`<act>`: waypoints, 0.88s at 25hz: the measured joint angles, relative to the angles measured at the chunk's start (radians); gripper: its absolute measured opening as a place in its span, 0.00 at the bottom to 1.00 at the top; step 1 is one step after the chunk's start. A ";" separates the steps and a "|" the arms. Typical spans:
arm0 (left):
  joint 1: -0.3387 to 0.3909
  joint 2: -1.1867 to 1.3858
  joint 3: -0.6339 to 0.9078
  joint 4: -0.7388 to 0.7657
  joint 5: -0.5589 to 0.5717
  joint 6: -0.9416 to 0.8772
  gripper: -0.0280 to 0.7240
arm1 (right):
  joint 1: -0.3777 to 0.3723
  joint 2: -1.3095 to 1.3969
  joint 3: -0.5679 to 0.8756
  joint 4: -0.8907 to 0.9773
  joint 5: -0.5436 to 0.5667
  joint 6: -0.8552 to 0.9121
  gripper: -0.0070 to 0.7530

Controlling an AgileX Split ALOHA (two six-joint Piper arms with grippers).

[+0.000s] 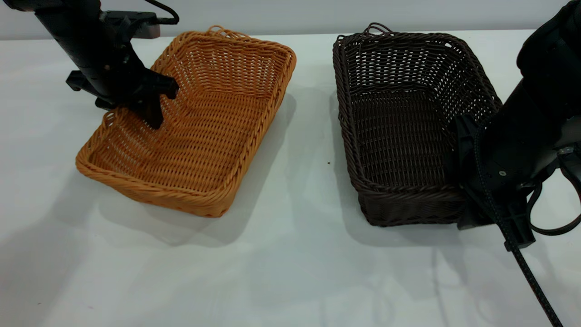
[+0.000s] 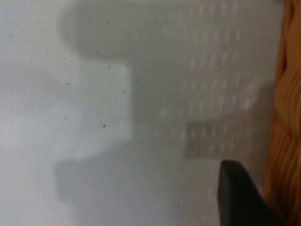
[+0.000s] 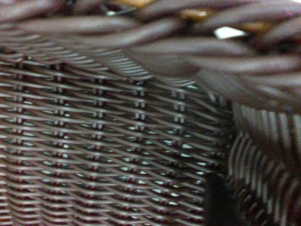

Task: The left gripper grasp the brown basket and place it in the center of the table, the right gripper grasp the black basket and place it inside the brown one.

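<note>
Nearest the exterior camera, a braided black cable (image 1: 529,268) trails off the right gripper (image 1: 460,150) down to the picture's lower edge. That gripper sits at the near right corner of the black basket (image 1: 408,131), its bulk hiding the corner; one finger (image 1: 459,136) lies against the inner side of the wall. How far its fingers stand apart cannot be told. Its wrist view is filled with dark weave and braided rim (image 3: 188,37), very close.

Left of it, apart, the brown basket (image 1: 195,118) rests skewed on the white table (image 1: 290,272). The left gripper (image 1: 147,106) straddles that basket's left rim, one finger (image 1: 153,116) inside the wall; the pictures do not show whether it clamps. Its wrist view shows another finger (image 2: 237,197) just outside the orange rim (image 2: 284,141), over bare tabletop.
</note>
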 joint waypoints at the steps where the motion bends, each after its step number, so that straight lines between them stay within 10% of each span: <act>1: 0.000 0.000 0.000 0.000 0.000 0.003 0.29 | 0.000 0.000 0.000 0.000 0.000 0.000 0.33; 6: 0.000 0.000 0.000 -0.008 -0.003 0.004 0.19 | 0.000 0.000 -0.002 0.017 -0.013 0.014 0.13; 22: 0.000 0.000 -0.001 -0.022 -0.027 0.084 0.15 | -0.073 -0.065 -0.003 -0.050 0.037 -0.067 0.12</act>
